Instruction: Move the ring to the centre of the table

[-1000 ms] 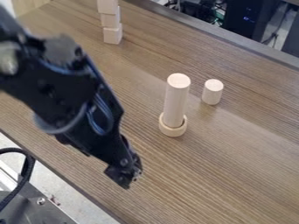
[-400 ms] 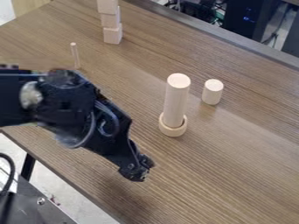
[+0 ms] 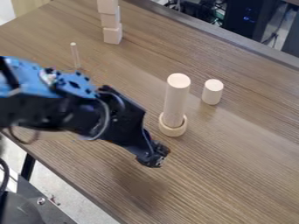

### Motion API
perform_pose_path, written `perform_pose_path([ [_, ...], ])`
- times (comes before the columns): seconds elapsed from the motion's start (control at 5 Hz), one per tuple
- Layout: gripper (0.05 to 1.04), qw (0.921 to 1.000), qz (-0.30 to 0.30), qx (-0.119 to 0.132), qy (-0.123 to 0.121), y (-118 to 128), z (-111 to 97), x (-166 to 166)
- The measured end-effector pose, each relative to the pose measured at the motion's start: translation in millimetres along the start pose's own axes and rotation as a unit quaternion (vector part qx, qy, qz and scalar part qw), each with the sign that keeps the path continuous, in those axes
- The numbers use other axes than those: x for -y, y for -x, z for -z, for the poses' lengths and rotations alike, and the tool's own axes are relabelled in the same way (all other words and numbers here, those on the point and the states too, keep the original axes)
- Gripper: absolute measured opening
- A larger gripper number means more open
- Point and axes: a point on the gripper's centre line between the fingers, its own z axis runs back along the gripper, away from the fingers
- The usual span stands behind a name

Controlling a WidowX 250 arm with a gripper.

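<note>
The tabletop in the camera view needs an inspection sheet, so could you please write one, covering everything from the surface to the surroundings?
Surface: brown wood-grain table, with a dark shadow below the gripper.
Job's things: the ring sits around the base of an upright tall cylinder.
Clutter: short cylinder beside the tall one; block stack and upright thin rod farther back.
Gripper: over the table, to the lower left of the ring in the view.
Cables: looped cable along the arm; others beyond the table's far edge.
Surroundings: dark equipment behind the table.
</note>
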Motion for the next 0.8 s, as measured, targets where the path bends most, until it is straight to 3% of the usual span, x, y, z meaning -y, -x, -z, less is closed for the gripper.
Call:
perform_pose_path([
  [0.8, 0.997, 0.9990, 0.043, 0.013, 0.001, -13, 47, -8],
])
